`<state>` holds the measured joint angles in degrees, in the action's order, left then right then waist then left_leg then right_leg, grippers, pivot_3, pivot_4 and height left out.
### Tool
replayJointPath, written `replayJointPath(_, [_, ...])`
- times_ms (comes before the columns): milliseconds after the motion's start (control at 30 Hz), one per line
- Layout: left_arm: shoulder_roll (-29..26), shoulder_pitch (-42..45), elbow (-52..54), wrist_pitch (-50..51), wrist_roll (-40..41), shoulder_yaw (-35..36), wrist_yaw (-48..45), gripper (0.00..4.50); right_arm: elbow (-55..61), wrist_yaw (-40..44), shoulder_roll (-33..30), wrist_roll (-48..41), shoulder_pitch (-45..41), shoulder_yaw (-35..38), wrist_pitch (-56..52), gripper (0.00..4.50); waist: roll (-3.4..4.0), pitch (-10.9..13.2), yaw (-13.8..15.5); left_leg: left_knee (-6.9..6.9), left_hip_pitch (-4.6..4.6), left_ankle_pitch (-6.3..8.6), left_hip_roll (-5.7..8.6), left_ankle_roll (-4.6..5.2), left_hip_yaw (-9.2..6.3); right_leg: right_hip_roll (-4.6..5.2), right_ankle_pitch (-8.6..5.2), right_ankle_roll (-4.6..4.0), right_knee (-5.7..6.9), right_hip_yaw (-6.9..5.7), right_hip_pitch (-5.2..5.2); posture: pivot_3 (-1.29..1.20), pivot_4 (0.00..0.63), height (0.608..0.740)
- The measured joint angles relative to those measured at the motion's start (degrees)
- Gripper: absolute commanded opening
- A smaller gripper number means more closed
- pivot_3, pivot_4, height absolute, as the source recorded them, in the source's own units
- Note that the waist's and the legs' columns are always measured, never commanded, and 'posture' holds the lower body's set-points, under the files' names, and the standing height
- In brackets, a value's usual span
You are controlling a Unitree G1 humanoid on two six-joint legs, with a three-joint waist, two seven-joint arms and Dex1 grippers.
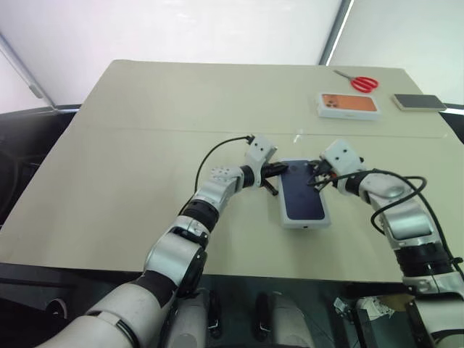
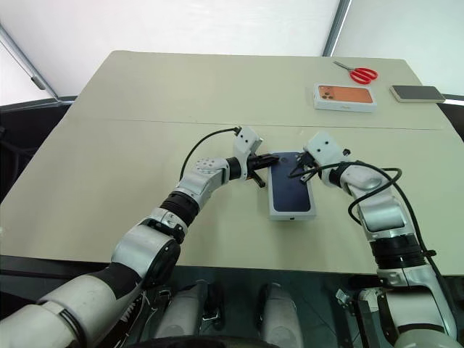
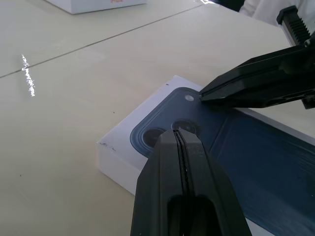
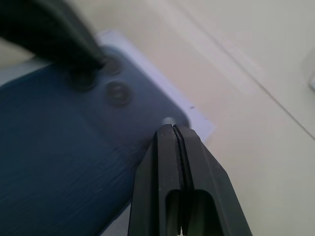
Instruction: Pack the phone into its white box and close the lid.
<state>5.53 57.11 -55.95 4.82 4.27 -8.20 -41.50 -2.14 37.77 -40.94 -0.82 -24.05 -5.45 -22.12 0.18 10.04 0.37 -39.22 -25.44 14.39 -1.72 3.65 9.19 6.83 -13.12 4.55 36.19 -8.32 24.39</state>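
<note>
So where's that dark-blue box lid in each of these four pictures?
Left eye view: lid, centre-right, between both claws.
Right eye view: lid, just right of centre.
Left wrist view: lid, ahead of the shut left claw.
Right wrist view: lid.
Shared landmark: its printed camera lenses.

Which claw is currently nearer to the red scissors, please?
Right. The right claw sits on the lid's far end, on the scissors' side; the left claw sits beside it, farther away.

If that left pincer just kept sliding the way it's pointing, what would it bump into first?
Most likely the right pincer. The left pincer, shut, points across the camera end of the lid, and the right one's tip rests just beyond it. Depth is hard to judge, so it might scrape the lid's top first.
</note>
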Motion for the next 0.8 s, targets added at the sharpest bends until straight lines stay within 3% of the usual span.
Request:
replayJointPath(200, [-2.6, -6.0, 9.4, 3.4, -0.2, -3.0, -10.0, 0.00, 5.0, 4.4, -3.3, 0.3, 3.5, 0.3, -1.4, 0.03, -0.17, -0.2, 0.1, 0.00, 0.06, 0.05, -0.04, 0.04, -0.09, 0.12, -0.01, -0.02, -0.04, 0.00, -0.09, 0.00, 0.150, 0.738])
replayJointPath(400, [-6.6, -15.3, 25.3, 12.7, 3.3, -5.8, -20.2, 0.00, 14.6, 13.9, -7.8, -6.8, 10.3, 3.0, -6.4, 0.03, -0.16, -0.3, 0.1, 0.01, 0.05, 0.14, -0.07, 0.17, -0.11, 0.17, 0.00, -0.04, -0.07, 0.03, -0.08, 0.00, 0.150, 0.738])
replayJointPath(667, [-7.9, -20.7, 35.7, 20.8, 6.5, -7.9, -21.8, 0.00, 19.9, 19.9, -12.8, -11.5, 13.7, 4.4, -10.8, 0.03, -0.14, -0.3, 0.3, 0.01, 0.04, 0.25, -0.06, 0.35, -0.13, 0.20, -0.01, -0.05, -0.10, 0.02, -0.07, 0.00, 0.150, 0.738])
replayJointPath(767, [-7.5, -20.2, 35.0, 20.6, 6.5, -6.6, -18.4, 0.00, 17.9, 17.4, -8.8, -11.7, 10.8, 4.1, -12.3, 0.03, -0.22, -0.3, 0.0, 0.01, 0.01, 0.25, -0.06, 0.34, -0.13, 0.20, 0.00, -0.07, -0.10, 0.03, -0.03, 0.00, 0.150, 0.738])
replayJointPath(800, [-7.4, -19.4, 34.3, 20.6, 6.6, -5.5, -17.0, 0.25, 16.6, 16.0, -6.7, -11.8, 9.5, 4.0, -12.8, 0.00, -0.19, -0.3, 0.0, 0.01, -0.01, 0.23, -0.06, 0.33, -0.13, 0.21, 0.01, -0.07, -0.07, 0.04, 0.02, 0.00, 0.150, 0.738])
